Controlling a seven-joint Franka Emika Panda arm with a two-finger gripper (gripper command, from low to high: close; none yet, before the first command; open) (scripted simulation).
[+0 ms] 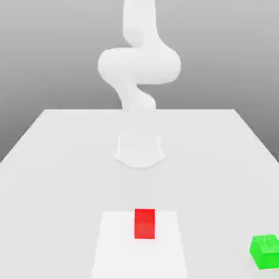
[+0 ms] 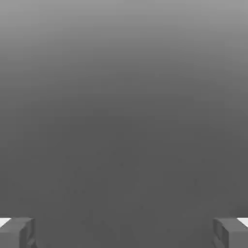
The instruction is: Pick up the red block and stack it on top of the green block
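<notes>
Two blocks sit apart, the red block (image 1: 144, 224) on the white patch (image 1: 139, 261) and the green block (image 1: 267, 252) toward the exterior view's right; the gripper (image 2: 124, 233) is spread wide and empty, and a misaligned descent could knock red askew.

This was a simulated robot workspace: a pale robot arm (image 1: 139, 65) stood over a plain white tabletop (image 1: 65, 180), with a blank gray gradient behind it.
</notes>
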